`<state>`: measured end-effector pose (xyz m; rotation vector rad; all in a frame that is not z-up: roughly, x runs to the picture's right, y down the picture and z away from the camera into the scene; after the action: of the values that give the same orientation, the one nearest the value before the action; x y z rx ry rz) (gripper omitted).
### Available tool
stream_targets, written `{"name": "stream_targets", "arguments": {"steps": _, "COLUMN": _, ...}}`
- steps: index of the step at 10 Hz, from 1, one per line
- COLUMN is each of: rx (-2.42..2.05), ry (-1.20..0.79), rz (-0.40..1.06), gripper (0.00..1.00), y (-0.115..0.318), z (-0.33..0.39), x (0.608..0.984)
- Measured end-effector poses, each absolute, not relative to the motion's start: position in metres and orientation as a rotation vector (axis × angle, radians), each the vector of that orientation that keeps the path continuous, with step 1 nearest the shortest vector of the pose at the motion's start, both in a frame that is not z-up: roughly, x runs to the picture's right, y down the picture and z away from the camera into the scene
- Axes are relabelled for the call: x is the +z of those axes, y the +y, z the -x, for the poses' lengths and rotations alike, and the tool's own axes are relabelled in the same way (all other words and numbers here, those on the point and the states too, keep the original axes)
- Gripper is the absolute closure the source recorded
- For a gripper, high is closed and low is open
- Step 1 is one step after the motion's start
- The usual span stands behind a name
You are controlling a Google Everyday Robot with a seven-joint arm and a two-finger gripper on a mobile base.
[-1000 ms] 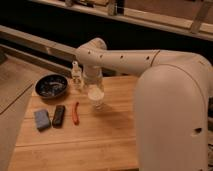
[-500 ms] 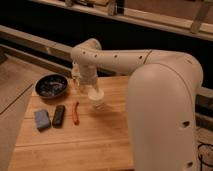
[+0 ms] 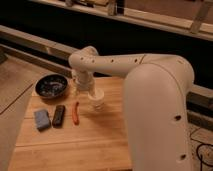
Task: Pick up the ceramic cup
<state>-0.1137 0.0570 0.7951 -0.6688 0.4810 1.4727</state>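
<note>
Wooden table (image 3: 100, 145) | my gripper (image 3: 91, 90) directly over ceramic cup (image 3: 97, 101), lined up for grabbing it (grip state: can't tell)

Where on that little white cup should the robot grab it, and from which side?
Probably from straight above, across the rim or upper wall: the ceramic cup stands upright on the table, its round mouth facing up. The gripper hangs right over it, and the dark bowl sits apart from it.

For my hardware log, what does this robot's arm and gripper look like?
The arm is smooth and cream-white, with rounded shells, bulbous joints and small dark dots along its casing; no cables show. The gripper, at the ceramic cup, looks pale.
</note>
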Motion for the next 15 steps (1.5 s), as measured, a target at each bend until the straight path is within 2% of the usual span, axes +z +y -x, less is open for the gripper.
{"name": "stream_targets", "arguments": {"steps": 4, "rx": 1.471, "ry": 0.559, "rz": 0.657, "gripper": 0.79, "y": 0.071, "z": 0.1, "x": 0.815}}
{"name": "stream_targets", "arguments": {"steps": 6, "rx": 1.479, "ry": 0.567, "rz": 0.634, "gripper": 0.96, "y": 0.066, "z": 0.097, "x": 0.818}}
{"name": "stream_targets", "arguments": {"steps": 7, "rx": 1.484, "ry": 0.559, "rz": 0.607, "gripper": 1.0, "y": 0.058, "z": 0.096, "x": 0.817}}
{"name": "stream_targets", "arguments": {"steps": 15, "rx": 1.469, "ry": 0.418, "rz": 0.511, "gripper": 1.0, "y": 0.004, "z": 0.101, "x": 0.76}}
